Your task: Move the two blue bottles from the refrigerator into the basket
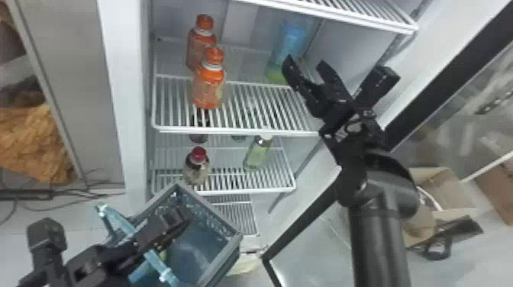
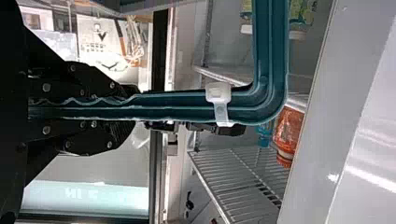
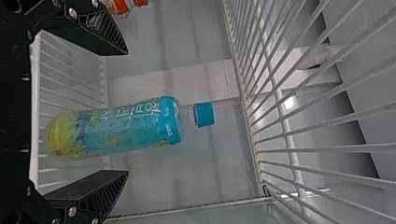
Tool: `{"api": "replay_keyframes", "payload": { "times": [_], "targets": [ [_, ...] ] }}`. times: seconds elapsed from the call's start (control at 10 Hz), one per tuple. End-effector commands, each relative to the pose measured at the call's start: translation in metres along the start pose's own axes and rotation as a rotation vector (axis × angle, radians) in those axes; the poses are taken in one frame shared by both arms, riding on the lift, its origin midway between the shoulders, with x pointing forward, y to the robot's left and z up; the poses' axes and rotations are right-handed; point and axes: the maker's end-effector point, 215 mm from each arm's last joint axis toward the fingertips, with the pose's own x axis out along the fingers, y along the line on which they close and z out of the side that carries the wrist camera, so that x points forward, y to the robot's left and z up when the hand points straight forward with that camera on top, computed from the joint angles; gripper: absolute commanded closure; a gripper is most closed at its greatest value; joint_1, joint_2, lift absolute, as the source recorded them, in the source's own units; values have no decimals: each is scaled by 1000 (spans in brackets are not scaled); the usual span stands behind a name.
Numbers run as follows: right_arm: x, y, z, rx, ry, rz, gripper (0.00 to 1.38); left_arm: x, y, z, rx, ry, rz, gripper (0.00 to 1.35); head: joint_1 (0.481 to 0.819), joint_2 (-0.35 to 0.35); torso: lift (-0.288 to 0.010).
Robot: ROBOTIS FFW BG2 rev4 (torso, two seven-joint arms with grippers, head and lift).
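Observation:
The blue bottle [image 1: 293,37] stands on the refrigerator's middle shelf, toward the back right. Just in front of it, my right gripper [image 1: 306,68] is open. In the right wrist view the blue bottle [image 3: 126,128] lies between the open fingers of my right gripper [image 3: 127,112], with a gap on each side. My left gripper [image 1: 177,221] is at the blue-grey basket [image 1: 225,263] at lower left. The left wrist view has my left gripper [image 2: 133,105] shut on the teal basket handle [image 2: 177,106]. Something blue and green [image 1: 140,271] shows beneath the handle, partly hidden.
Two orange bottles [image 1: 209,89] stand on the same shelf at left. A red-capped bottle [image 1: 197,168] and a pale green bottle [image 1: 257,154] are on the shelf below. The refrigerator's open door [image 1: 313,225] is at right, its left wall [image 1: 128,95] beside the shelves.

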Motion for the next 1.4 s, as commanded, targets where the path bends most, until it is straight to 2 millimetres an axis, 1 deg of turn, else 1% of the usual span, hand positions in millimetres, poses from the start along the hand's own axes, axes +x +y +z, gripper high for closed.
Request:
{"api": "replay_keyframes", "payload": {
  "times": [0.0, 0.2, 0.4, 0.5, 0.7, 0.9, 1.1, 1.2, 1.3],
  "targets": [
    [15, 2, 0, 6, 2, 4, 140, 1, -1, 1, 4, 1, -2, 1202, 695, -350, 0],
    [32, 0, 4, 12, 0, -5, 140, 3, -2, 0, 3, 5, -6, 1202, 695, -350, 0],
    [46, 0, 1, 11, 13, -11, 140, 3, -4, 2, 7, 7, -7, 1202, 695, -350, 0],
    [52, 0, -4, 13, 29, -13, 144, 3, -4, 3, 10, 8, -7, 1202, 695, -347, 0],
    [58, -8, -13, 2, 65, -42, 142, 3, -4, 3, 10, 8, -7, 1202, 695, -339, 0],
    [71, -16, -14, -1, 82, -57, 140, 4, -5, 4, 15, 10, -8, 1202, 695, -340, 0],
    [82, -11, -21, 3, 103, -56, 144, 5, -6, 4, 15, 9, -10, 1202, 695, -337, 0],
    [89, -5, -27, -1, 121, -42, 147, 4, -5, 4, 12, 9, -9, 1202, 695, -331, 0],
    [91, -5, -30, -5, 134, -43, 150, 4, -5, 4, 12, 9, -9, 1202, 695, -323, 0]
  ]
}}
